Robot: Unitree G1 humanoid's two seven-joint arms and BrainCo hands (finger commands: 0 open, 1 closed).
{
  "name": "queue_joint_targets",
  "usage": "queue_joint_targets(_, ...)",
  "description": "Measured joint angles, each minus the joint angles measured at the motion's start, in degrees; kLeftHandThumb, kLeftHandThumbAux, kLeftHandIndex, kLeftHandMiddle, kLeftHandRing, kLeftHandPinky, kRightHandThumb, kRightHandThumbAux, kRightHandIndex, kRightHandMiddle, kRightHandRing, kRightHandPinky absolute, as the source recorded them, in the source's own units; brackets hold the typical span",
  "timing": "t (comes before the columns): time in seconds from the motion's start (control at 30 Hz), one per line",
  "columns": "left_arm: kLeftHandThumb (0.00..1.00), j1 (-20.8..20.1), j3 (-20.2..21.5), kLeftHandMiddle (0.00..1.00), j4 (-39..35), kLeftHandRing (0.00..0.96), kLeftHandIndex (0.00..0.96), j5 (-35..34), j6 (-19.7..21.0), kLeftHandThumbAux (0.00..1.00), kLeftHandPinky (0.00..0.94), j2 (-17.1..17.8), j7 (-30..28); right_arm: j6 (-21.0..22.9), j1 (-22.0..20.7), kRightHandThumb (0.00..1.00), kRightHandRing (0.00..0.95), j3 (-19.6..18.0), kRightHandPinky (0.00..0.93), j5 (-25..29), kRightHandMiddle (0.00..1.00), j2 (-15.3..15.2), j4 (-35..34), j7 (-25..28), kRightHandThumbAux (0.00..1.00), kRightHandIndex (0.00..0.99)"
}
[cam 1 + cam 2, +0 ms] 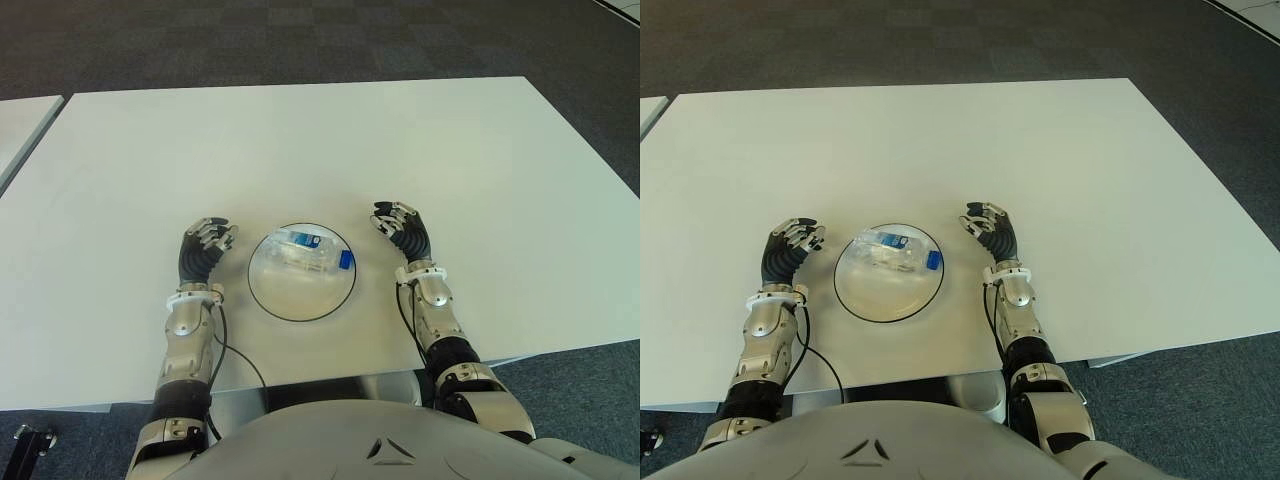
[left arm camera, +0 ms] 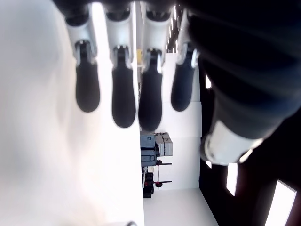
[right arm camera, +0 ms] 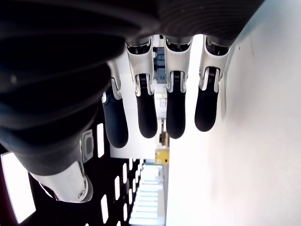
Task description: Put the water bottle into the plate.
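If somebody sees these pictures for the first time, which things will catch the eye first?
First, the clear water bottle with its blue cap, lying on its side in the round plate near the front of the white table. Then the left robot hand and right robot hand, one on each side of the plate, holding nothing.

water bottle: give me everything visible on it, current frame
The water bottle is small, clear plastic, with a blue cap pointing toward the robot's right and a blue-and-white label near its other end. It lies on its side inside the round clear plate, in the far half, touching only the plate. Neither the left hand nor the right hand touches it; they flank the plate with nothing in their fingers.
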Motion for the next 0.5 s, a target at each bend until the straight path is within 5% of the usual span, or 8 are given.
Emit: queue_joint_targets(0.5, 0.706, 0.09, -0.01, 0.564, 0.0, 0.55, 0.432, 0.07, -0.04, 0.713, 0.537, 0.09, -0.07, 0.0, -0.03, 0.707, 0.608, -0.83, 0.628, 1.13, 0.598, 0.89, 0.11, -0.15, 0.727, 0.433)
